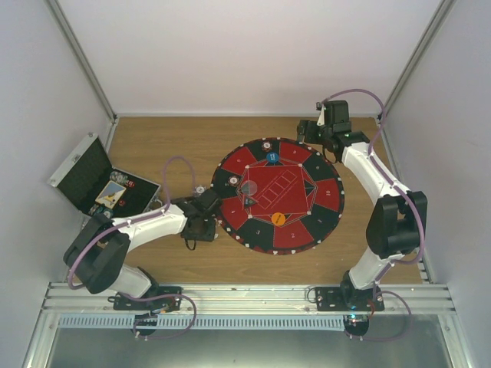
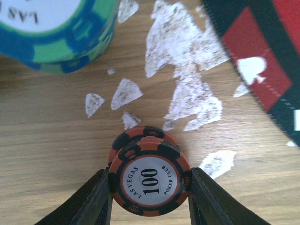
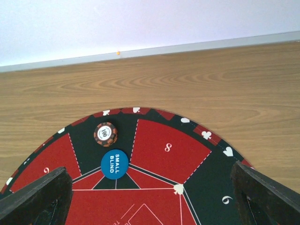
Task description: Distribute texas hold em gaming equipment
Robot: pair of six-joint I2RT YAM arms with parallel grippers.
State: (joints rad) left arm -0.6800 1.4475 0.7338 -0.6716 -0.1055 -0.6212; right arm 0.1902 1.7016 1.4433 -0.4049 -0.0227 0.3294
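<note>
In the left wrist view my left gripper (image 2: 150, 174) is shut on one dark red "100" poker chip (image 2: 149, 180), held above another on the wood. A teal and blue chip stack (image 2: 56, 33) sits ahead of it. From above, the left gripper (image 1: 201, 222) is just off the mat's left edge. My right gripper (image 3: 149, 171) hangs open over the mat's far side, nothing between its fingers (image 3: 37, 197). Below it lie one dark red chip (image 3: 105, 134) and a blue "SMALL BLIND" disc (image 3: 114, 164). An orange disc (image 1: 278, 218) lies near the mat's front.
The round red-and-black numbered mat (image 1: 326, 195) fills the middle of the table. An open black case (image 1: 80, 169) with cards and chips stands at the left. Worn white patches (image 2: 187, 61) mark the wood by the left gripper. The back wall's rail (image 3: 187, 47) is beyond the mat.
</note>
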